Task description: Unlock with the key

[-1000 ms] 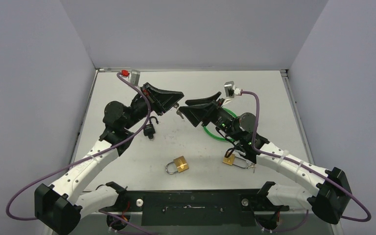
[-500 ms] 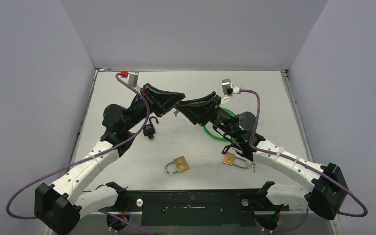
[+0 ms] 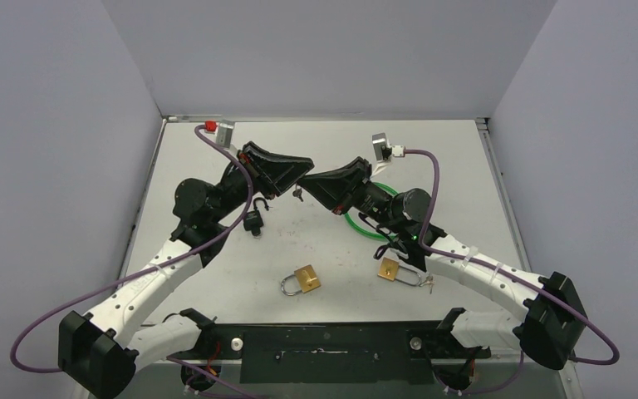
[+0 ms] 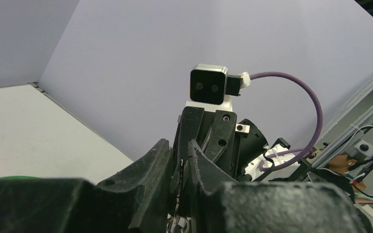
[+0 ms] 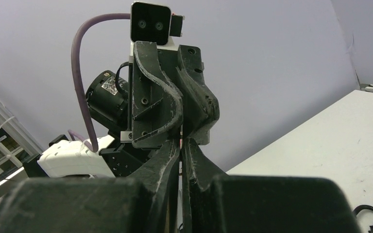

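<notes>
The pale surface (image 3: 465, 166) carries little. Above its middle, toward the far edge, the left gripper (image 3: 305, 167) and right gripper (image 3: 313, 179) meet tip to tip in the air. The left gripper is opening to let go of the key (image 3: 297, 194), which hangs just below the tips. The right gripper is closed to a slit; whether it pinches the key cannot be told. A green ring (image 3: 354, 227) lies under the right arm. One brass padlock (image 3: 306, 278) lies near the middle of the near edge, a second brass padlock (image 3: 389, 268) right of it, and a small black padlock (image 3: 254, 221) left of centre.
</notes>
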Controlling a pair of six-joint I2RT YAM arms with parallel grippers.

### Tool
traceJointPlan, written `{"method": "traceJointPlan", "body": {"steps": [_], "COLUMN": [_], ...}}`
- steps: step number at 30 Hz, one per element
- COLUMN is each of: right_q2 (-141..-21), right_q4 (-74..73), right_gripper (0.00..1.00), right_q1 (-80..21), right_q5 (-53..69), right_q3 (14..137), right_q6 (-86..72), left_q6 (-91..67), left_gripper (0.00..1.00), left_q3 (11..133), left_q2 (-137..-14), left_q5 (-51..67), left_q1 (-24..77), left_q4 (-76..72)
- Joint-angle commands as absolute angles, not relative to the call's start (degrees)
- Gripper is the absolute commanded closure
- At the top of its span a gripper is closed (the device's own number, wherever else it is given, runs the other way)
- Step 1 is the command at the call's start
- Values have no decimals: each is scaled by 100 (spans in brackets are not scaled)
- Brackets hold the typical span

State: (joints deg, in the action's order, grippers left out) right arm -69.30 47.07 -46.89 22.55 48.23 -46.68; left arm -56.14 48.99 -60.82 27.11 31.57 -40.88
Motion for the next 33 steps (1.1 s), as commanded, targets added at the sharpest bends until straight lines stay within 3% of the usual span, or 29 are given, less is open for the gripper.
{"method": "traceJointPlan", "body": {"steps": [1, 3, 6, 13, 20, 23, 29, 31, 32, 33], "right_q2": [-6721, -6621, -6498, -6394, -6495, -6576, -6640, -6637, -6636, -6635], "right_q4": [4848, 4466, 4150, 3554, 3445, 3485, 3541, 3572, 3592, 3622], "right_gripper": [100, 100, 100, 100, 100, 100, 100, 100, 95, 82], "right_q1": [-4567, -4454, -4280, -4041, -4018, -4011, -3930, -3898, -3886, -3892], "right_q5": [2503, 2714, 3139, 4055, 4053, 4076, 4064, 4018, 3989, 3965], "right_q3": [4848, 4879, 4879, 4901, 4881, 4887, 4841, 4818, 4805, 4787], "right_q6": [-4337, -4189, -4003, -3839, -3960, -4070, -4253, -4324, -4352, -4352], "left_q6": [-5442, -5233, -4794, -4640, -4495, -4421, -4414, -4504, -4524, -4541], "left_gripper": [74, 64, 58, 55, 53, 63, 100, 100, 100, 100], "left_q3": [5092, 5344, 5748, 6029, 5910, 5844, 5772, 5722, 5691, 5668], "left_q2": [-5898, -5919, -5947, -6080, -6234, -6244, -6181, -6135, -6104, -6081], "left_q5": [2701, 2941, 3322, 4296, 4689, 4722, 4783, 4797, 4770, 4729], "left_q1": [3161, 3109, 3009, 2644, 2637, 2637, 2644, 2654, 2654, 2654], "left_q4": [-3527, -2939, -2013, -1418, -1464, -1398, -1478, -1667, -1741, -1796]}}
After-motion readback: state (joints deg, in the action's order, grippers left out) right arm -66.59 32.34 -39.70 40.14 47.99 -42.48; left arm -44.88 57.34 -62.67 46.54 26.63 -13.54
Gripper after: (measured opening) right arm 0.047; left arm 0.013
